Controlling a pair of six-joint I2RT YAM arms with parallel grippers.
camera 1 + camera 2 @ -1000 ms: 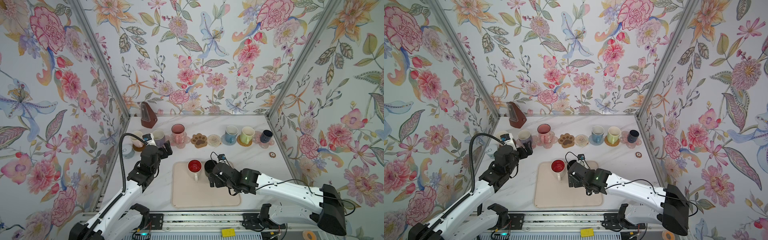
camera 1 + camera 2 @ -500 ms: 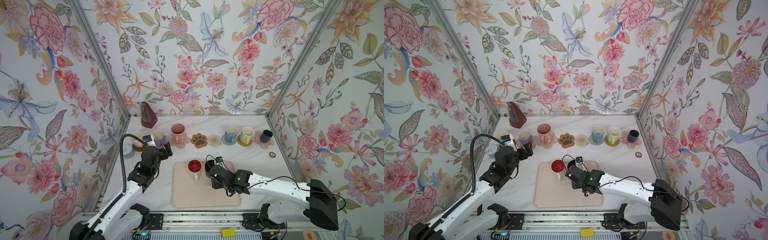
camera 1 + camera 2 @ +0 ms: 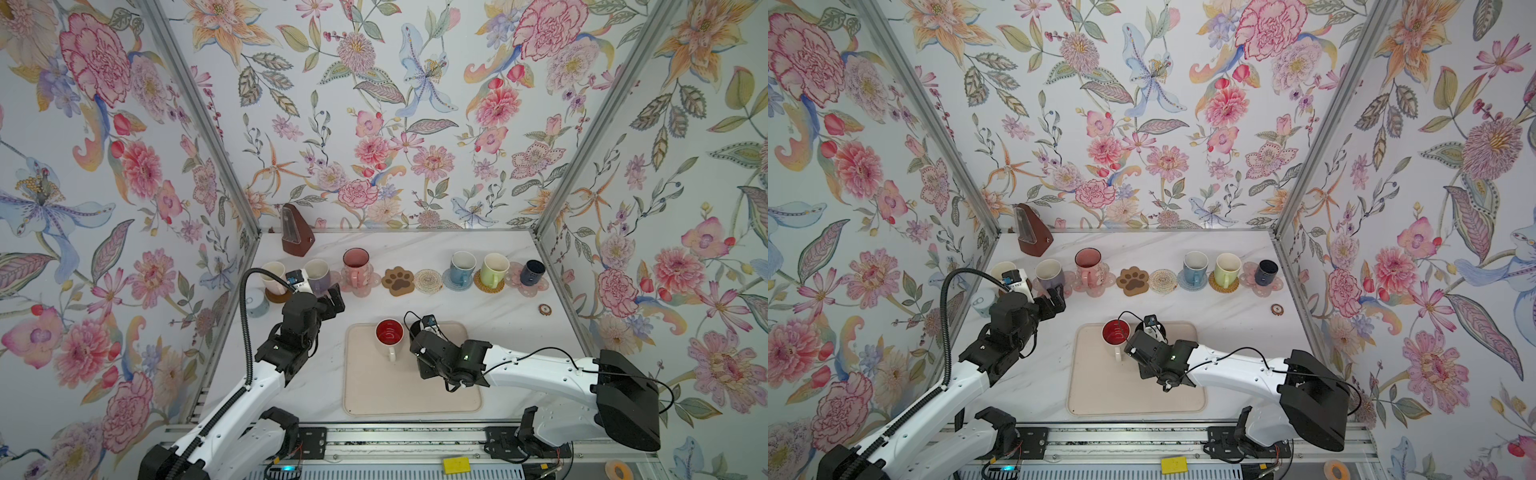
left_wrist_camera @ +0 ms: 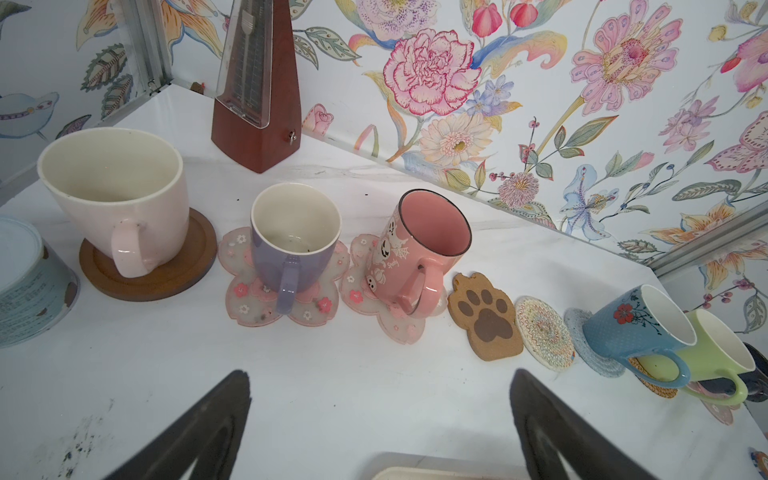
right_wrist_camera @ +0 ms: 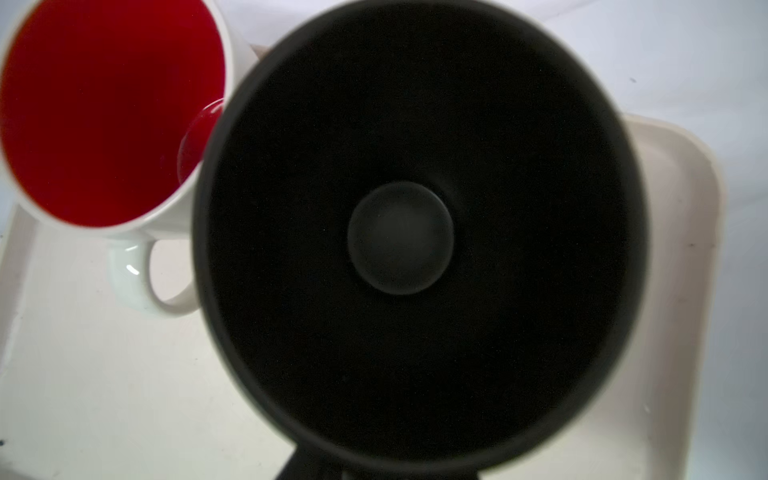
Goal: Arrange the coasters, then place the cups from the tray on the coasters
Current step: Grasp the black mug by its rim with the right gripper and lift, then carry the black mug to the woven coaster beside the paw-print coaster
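Observation:
On the beige tray (image 3: 407, 395) stand a red-inside white cup (image 3: 389, 336) and, close beside it, a black cup (image 5: 401, 237). My right gripper (image 3: 417, 338) hangs over the black cup and hides most of it in both top views. In the right wrist view its jaws are shut on the near rim. Along the back, six cups stand on coasters. The brown paw-print coaster (image 3: 398, 281) and the cream woven coaster (image 3: 428, 281) lie bare between the speckled pink cup (image 3: 356, 264) and the blue cup (image 3: 462, 268). My left gripper (image 4: 380, 382) hovers open near the lavender cup (image 4: 293, 245).
A brown metronome (image 3: 296, 230) stands in the back left corner. A pale-blue lidded can (image 3: 257, 303) sits by the left wall, and a small round object (image 3: 545, 308) lies near the right wall. Floral walls close in three sides.
My right gripper has moved in over the black cup and closed on its rim. The left arm has not moved.

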